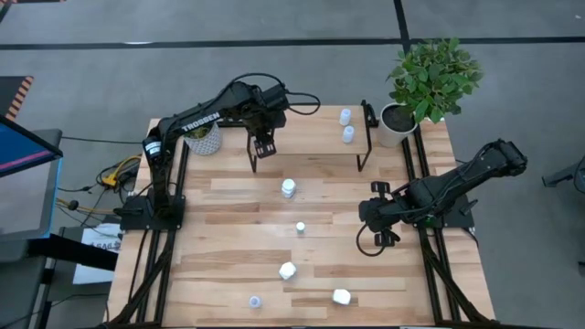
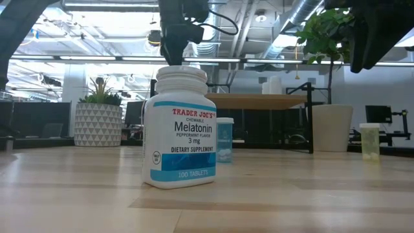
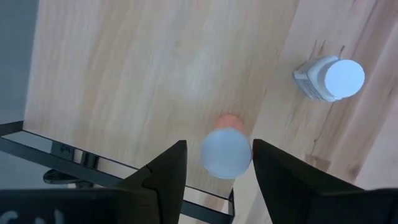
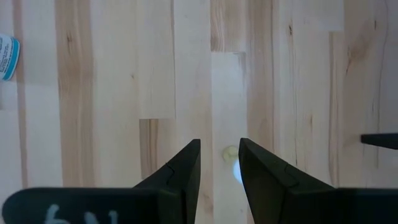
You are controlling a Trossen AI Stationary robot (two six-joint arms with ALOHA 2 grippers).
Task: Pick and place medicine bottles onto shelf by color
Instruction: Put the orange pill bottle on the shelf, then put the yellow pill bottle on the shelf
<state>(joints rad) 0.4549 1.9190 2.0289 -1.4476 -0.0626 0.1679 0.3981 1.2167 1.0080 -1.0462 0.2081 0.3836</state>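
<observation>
The light-wood shelf point(image 1: 302, 128) stands at the table's far side, with two pale-blue bottles point(image 1: 347, 126) on its right end. My left gripper point(image 1: 263, 146) is open over the shelf's front left. Its fingers stand on either side of a small bottle point(image 3: 226, 152), which has a pale round top and an orange-red part beyond it. My right gripper point(image 1: 377, 224) is slightly open and empty over the table's right side. On the table are white bottles point(image 1: 289, 188) point(image 1: 287, 270) point(image 1: 341, 297), a small white-capped one point(image 1: 300, 228) and a small pale one point(image 1: 255, 301). My left gripper's fingers point down around the small bottle point(image 3: 226, 152). A gap shows between one finger point(image 3: 177, 168) and the bottle. The other finger point(image 3: 264, 168) stands right at its side. I cannot tell whether it touches.
A patterned pot point(image 1: 206, 139) stands by the shelf's left end, and a leafy plant in a white pot point(image 1: 398, 123) by its right end. In the low view a white Melatonin bottle point(image 2: 180, 126) stands close, a pale-blue one point(image 2: 224, 139) behind it and a yellowish one point(image 2: 370, 141) at the right.
</observation>
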